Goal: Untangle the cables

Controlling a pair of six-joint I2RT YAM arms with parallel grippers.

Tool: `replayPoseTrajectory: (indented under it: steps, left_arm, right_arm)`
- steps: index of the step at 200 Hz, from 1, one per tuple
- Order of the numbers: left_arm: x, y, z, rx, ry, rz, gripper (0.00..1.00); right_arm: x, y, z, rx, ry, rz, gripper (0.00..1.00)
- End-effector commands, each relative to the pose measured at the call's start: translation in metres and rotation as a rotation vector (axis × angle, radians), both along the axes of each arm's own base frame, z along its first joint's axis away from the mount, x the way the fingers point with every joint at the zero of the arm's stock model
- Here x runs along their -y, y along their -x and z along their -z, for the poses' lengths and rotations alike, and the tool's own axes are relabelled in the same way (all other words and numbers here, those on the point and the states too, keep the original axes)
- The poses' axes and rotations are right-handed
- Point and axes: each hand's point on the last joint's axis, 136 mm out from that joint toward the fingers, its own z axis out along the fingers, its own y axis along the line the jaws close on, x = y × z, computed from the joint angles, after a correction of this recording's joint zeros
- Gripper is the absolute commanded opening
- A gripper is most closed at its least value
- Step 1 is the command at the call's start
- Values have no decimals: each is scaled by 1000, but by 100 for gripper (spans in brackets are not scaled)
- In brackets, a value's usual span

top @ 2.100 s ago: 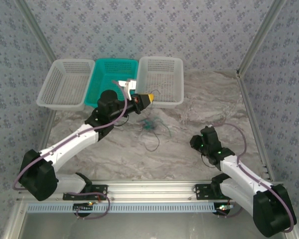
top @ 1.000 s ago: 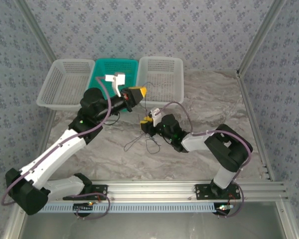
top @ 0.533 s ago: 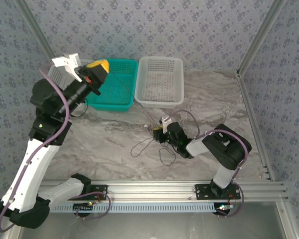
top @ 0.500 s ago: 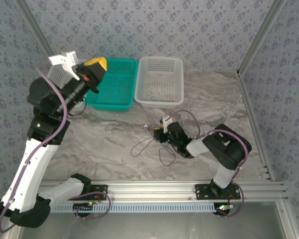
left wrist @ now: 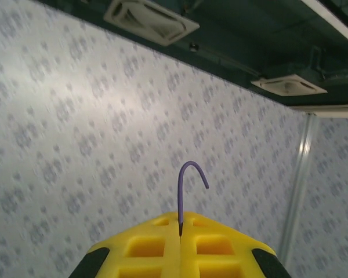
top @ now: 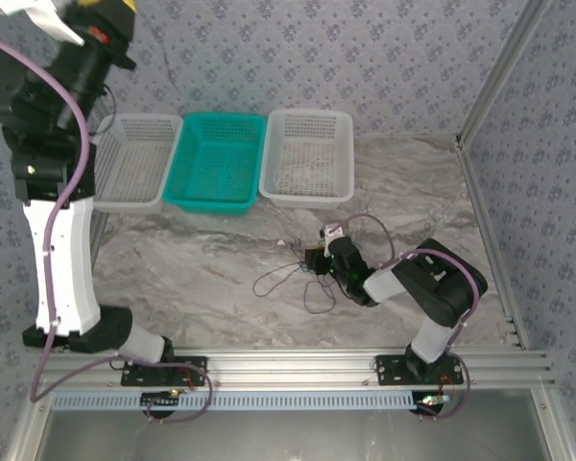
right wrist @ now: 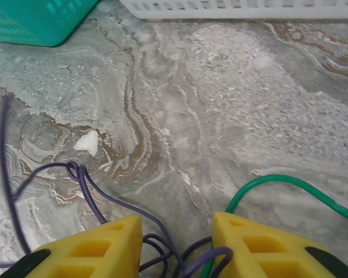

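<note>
Purple wire (left wrist: 179,194) stands vertical, tip hooked right.
Left gripper (left wrist: 180,230) raised high, pinching it; right gripper (right wrist: 177,233) low at the table, jaws apart astride the tangle (right wrist: 74,169).

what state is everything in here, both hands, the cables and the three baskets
left hand, shut on purple cable end, held up high facing the wall
right hand, open, low over the table, straddling the purple cables
purple cables, looped and crossing on the table
green cable, lying curved beside the right hand
teal basket, upright
left white basket, upright
right white basket, upright
</note>
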Motion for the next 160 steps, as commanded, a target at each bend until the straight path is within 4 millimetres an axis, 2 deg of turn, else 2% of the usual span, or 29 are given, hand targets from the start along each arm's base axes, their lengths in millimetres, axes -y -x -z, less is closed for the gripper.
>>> replayPoseTrajectory:
  steps: [1,25,63,79,129,160]
  left_arm:
    - [-8,8,-25,57,9,7,0]
    - [-16,-21,-29,83,29,18,0]
    - [-26,-79,1,27,8,-8,0]
    - [-26,-97,12,18,-12,-5,0]
    - [-39,-136,38,-36,-8,-16,0]
    - [-37,-153,56,-92,-10,8,0]
  right_arm:
    - [25,14,34,-107,82,53,39]
    - [23,15,32,-115,70,39,39]
    - [20,15,25,-111,66,23,39]
    - [18,15,23,-114,70,12,39]
    - [15,16,22,-129,66,2,40]
    - [14,18,22,-131,60,1,40]
